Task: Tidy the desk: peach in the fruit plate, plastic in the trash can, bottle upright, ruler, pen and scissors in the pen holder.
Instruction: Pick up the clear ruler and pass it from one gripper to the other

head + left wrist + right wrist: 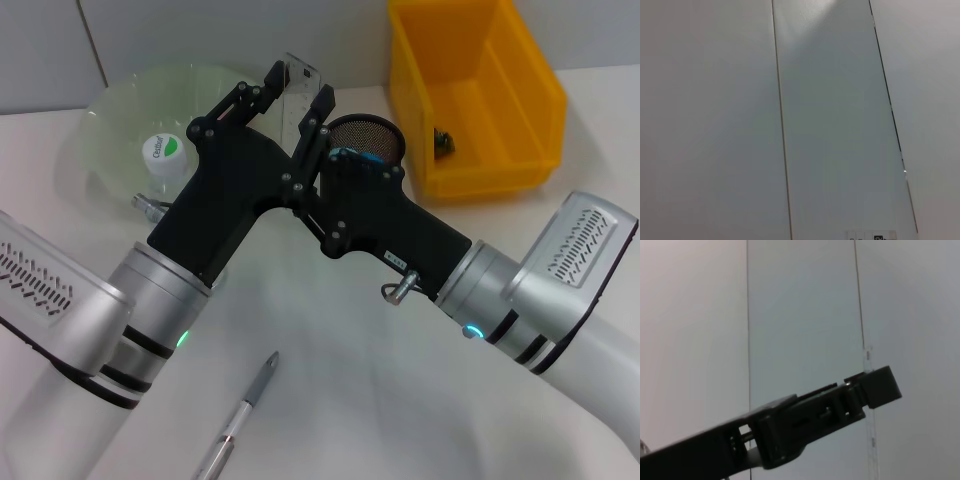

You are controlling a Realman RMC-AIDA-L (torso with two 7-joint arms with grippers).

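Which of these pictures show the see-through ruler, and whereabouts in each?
Head view: the ruler stands upright at top centre, between the fingers of the left gripper.
Left wrist view: only its end shows, at the bottom edge, right of centre.
Right wrist view: seen edge-on, a thin vertical strip with marks, right of centre.
Shared landmark: the wall seam behind the desk.
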